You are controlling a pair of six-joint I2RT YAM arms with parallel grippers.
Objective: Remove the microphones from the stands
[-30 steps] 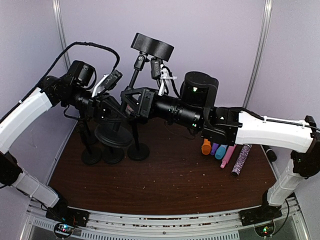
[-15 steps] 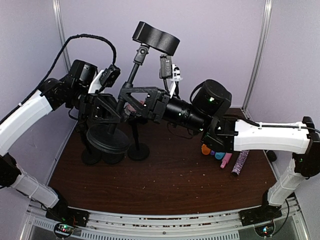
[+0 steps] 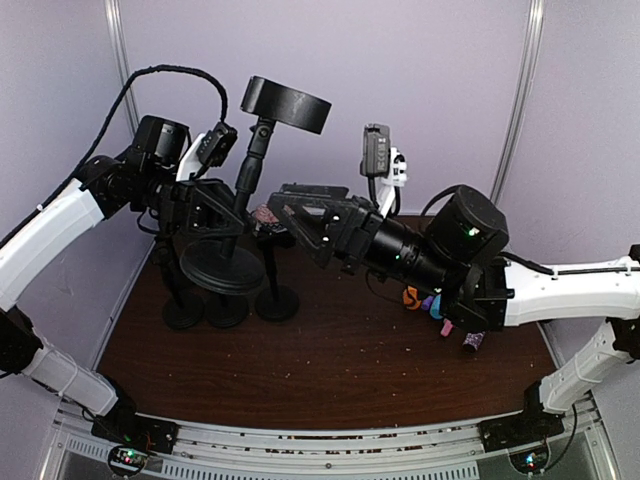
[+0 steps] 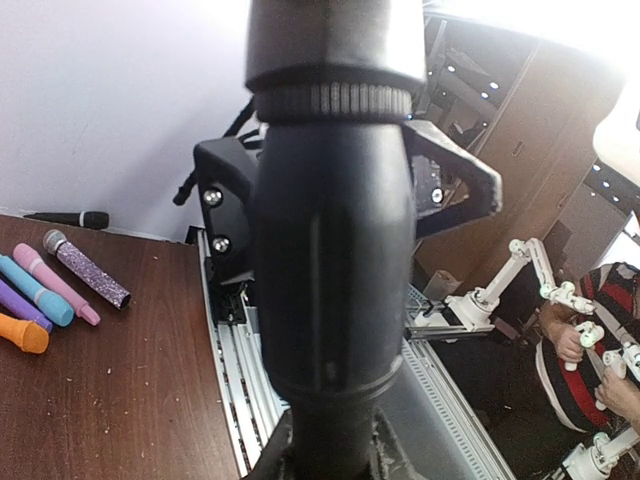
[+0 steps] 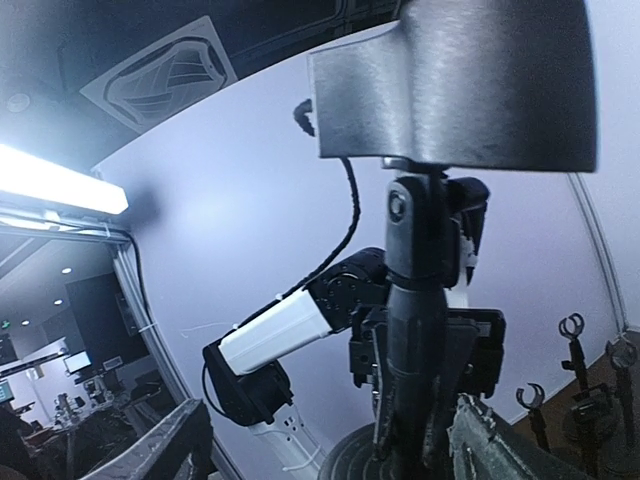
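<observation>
The left pincer [image 3: 222, 215] grips the black stand [image 3: 250, 165] by its pole at upper left. The right pincer [image 3: 290, 210] gapes empty beside the held stand, near centre. The microphone is not yet grasped; the right pincer must close on the held stand.

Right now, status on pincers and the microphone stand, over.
Left pincer shut on stand pole; stand lifted, tilted. Right pincer open, just off it. Microphone not clearly seen. Other stands close beneath.
</observation>
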